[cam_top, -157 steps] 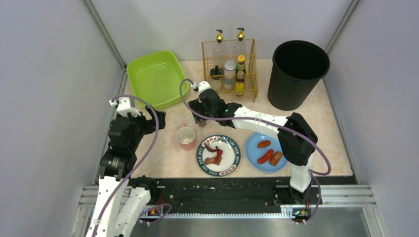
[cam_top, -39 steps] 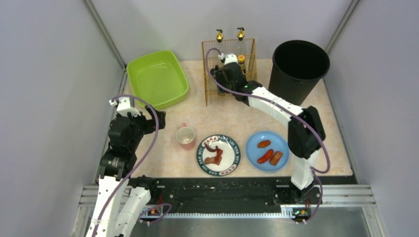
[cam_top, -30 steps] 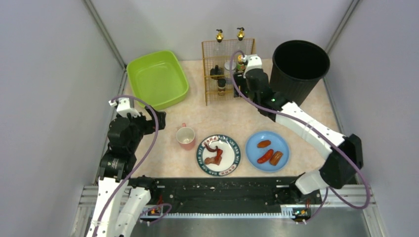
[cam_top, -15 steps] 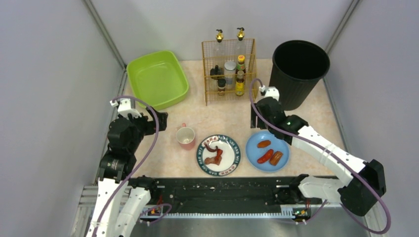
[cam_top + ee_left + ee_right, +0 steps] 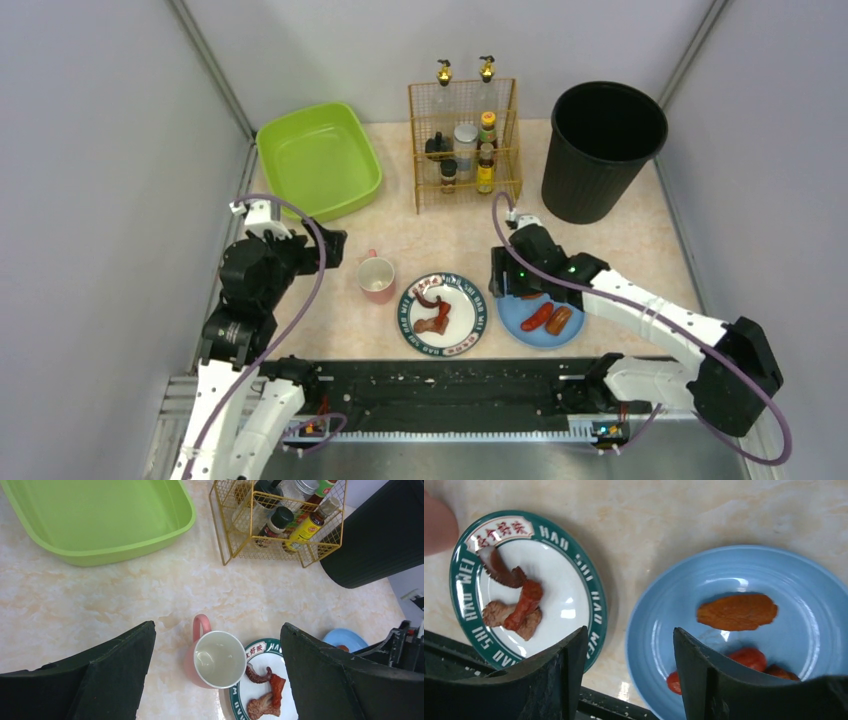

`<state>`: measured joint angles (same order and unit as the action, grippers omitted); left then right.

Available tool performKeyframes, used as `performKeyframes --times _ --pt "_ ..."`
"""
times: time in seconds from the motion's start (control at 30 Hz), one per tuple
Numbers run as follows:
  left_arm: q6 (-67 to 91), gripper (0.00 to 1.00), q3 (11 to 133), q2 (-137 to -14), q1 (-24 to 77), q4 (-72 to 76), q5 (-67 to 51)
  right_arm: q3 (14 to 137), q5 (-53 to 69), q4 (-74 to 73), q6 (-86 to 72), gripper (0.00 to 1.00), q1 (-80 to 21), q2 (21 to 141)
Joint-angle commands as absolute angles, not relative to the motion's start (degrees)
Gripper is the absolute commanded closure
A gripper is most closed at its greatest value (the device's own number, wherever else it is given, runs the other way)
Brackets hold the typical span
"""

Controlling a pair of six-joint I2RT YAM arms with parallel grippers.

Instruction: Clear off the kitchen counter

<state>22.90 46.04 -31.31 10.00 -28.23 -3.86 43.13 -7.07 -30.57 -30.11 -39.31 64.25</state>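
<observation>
On the pale marble kitchen counter (image 5: 440,235) stand a pink mug (image 5: 377,278), a green-rimmed white plate (image 5: 470,335) with meat scraps, and a blue plate (image 5: 566,297) with sausages (image 5: 736,611). My right gripper (image 5: 503,282) hangs low and open over the blue plate's (image 5: 684,605) left rim, nothing between its fingers (image 5: 629,630). My left gripper (image 5: 328,245) stands wide open, left of the mug. In the left wrist view the mug (image 5: 216,660) lies between and below that gripper's fingertips (image 5: 217,626), untouched.
A green tub (image 5: 268,135) sits at the back left. A gold wire rack (image 5: 415,150) of bottles stands at the back centre, and a black bin (image 5: 600,150) at the back right. A black rail (image 5: 450,385) runs along the near edge.
My right arm swung away from the wire rack, back and down to the blue plate, with its jaws narrowing a little. The left gripper edged slightly toward the mug.
</observation>
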Motion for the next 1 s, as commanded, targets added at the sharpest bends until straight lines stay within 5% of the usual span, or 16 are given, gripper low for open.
performKeyframes --times 0.0,0.57,0.97 --pt "23.55 0.01 45.95 -32.32 10.46 -25.53 -5.88 44.84 -4.41 -23.76 -31.05 0.38 -44.25 67.18" --pt "23.17 0.01 45.93 -32.52 10.95 -25.64 -5.13 49.95 7.80 -6.90 -16.95 0.39 -40.63 84.36" --pt "22.97 0.01 45.97 -32.86 11.06 -25.83 -4.69 48.18 18.88 -2.49 -15.39 0.50 -36.20 89.74"
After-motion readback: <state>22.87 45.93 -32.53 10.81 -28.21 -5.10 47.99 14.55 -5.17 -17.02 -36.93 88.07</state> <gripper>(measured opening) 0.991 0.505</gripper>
